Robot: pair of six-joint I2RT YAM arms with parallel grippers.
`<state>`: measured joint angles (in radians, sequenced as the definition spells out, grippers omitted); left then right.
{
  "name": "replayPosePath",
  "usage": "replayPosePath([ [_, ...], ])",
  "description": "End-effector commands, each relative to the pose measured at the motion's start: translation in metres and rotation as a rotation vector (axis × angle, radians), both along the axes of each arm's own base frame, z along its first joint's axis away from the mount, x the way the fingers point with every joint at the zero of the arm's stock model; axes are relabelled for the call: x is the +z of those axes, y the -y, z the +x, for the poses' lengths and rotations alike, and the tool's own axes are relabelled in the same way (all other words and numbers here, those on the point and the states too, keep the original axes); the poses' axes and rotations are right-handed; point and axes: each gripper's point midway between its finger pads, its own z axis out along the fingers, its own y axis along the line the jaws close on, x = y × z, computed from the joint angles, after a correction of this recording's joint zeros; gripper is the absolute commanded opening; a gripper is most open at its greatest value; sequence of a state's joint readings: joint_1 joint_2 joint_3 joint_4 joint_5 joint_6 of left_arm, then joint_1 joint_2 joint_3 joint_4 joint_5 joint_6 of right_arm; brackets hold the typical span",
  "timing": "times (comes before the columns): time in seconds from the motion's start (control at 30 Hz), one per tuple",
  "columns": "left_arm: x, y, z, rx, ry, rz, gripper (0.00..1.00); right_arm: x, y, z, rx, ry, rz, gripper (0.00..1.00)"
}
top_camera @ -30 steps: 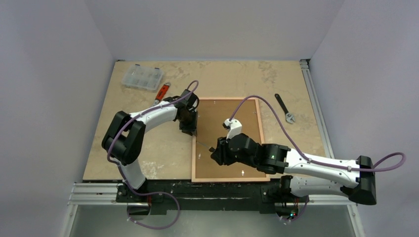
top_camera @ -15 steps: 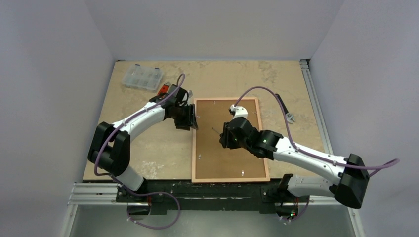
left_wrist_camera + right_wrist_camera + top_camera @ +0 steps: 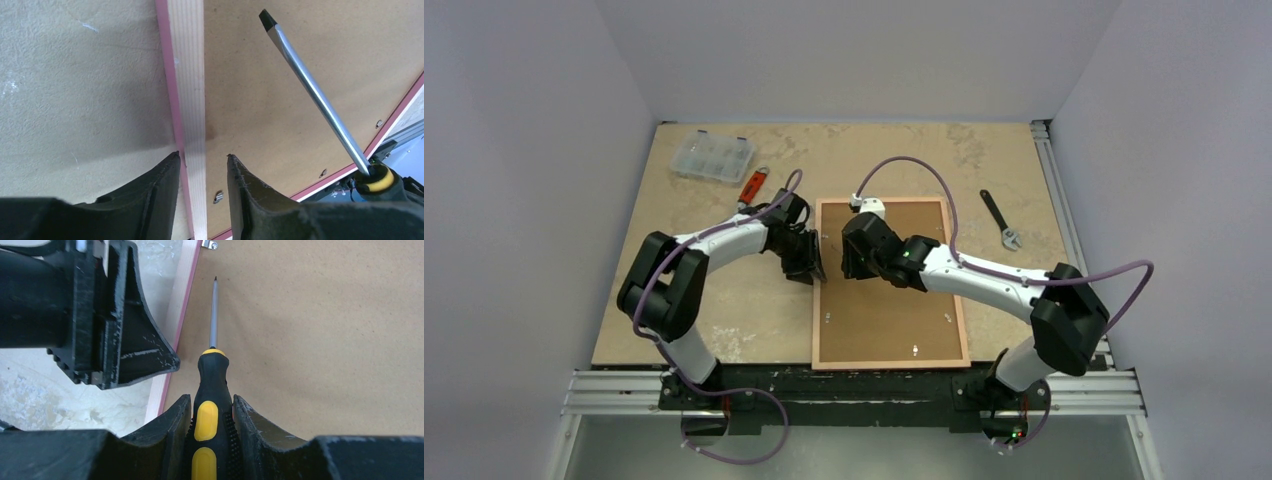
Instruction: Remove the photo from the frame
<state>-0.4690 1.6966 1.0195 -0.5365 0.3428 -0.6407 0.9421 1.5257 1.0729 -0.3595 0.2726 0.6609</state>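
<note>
1. The left claw (image 3: 202, 155) has its fingers apart, one on either side of the pale rim (image 3: 192, 75) of the frame (image 3: 280, 125). A gap shows beside the inner finger, so I judge it to be straddling the rim, not pinching it.
2. The frame lies flat on the table (image 3: 75, 100), brown back upward, under both claws. Its long axis runs away from the arm bases, and nearly all of it lies to the right of the left claw.
3. The right claw (image 3: 211, 405), just to the right of the left one and over the backing, is clamped on a black-and-yellow screwdriver (image 3: 212, 372).
4. The shaft points straight ahead of the right claw, roughly parallel to the rim just to its left. I cannot tell whether the tip touches the board.
5. A metal clip (image 3: 210, 244) sits dead ahead of that tip, just inside the rim and touching it.
6. The coming move turns on this: the right claw is nearer and holds the tool, so it likely needs a forward push along the tool's own axis while the left claw steadies the rim.
7. The photo is not visible.
</note>
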Motion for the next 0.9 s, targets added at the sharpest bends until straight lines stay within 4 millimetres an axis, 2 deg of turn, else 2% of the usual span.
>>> replayPosePath([
  [0.0, -0.012, -0.002, -0.001, 0.041, -0.021, 0.008, 0.35, 0.036, -0.021, 0.021, 0.001, 0.095, 0.088, 0.0],
  [0.23, -0.02, -0.008, -0.004, 0.056, -0.029, 0.039, 0.3, 0.025, -0.028, 0.024, 0.013, 0.088, 0.086, 0.0],
  [0.5, -0.022, -0.007, -0.005, 0.051, -0.037, 0.038, 0.15, 0.015, -0.037, 0.03, 0.025, 0.087, 0.076, 0.0],
  [0.67, -0.021, -0.007, -0.005, 0.047, -0.037, 0.034, 0.06, 0.007, -0.038, 0.034, 0.009, 0.083, 0.052, 0.0],
  [0.87, -0.02, -0.005, -0.005, 0.044, -0.039, 0.027, 0.01, -0.002, -0.033, 0.041, -0.029, 0.078, -0.002, 0.0],
])
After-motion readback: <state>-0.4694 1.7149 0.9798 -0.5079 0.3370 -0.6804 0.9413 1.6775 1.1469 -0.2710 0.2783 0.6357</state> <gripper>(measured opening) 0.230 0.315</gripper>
